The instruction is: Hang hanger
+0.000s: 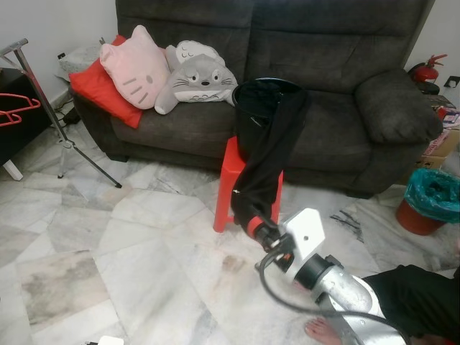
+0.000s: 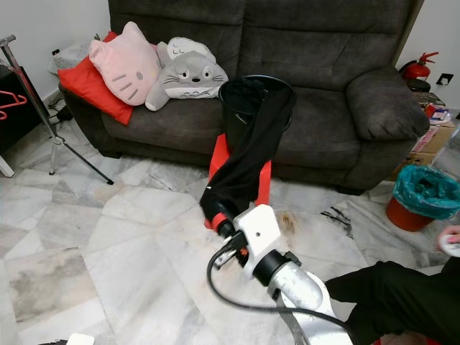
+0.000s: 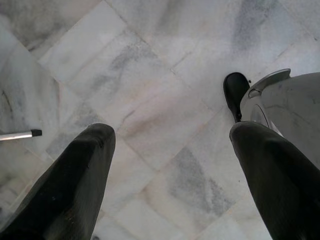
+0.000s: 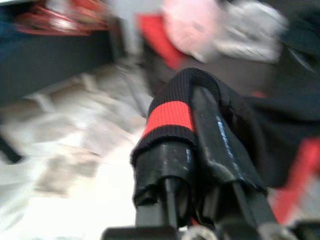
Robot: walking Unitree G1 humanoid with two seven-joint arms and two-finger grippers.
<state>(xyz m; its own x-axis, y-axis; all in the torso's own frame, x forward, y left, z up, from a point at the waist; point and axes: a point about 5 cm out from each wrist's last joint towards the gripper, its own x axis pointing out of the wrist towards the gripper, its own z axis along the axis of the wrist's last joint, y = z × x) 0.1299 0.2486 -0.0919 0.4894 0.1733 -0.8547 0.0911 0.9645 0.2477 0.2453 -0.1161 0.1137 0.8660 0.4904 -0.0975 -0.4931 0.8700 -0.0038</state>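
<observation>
One garment end in my right gripper (image 4: pixel 200 130), fingers pinched on the black sleeve (image 1: pixel 262 172); the rest trails from the bucket (image 2: pixel 255 97) on the red stool (image 1: pixel 231 180). Left gripper (image 3: pixel 170 165) idle, spread. Red hanger (image 1: pixel 18 108) sits well apart, by the rack. Risk: pulling tips the bucket.
</observation>
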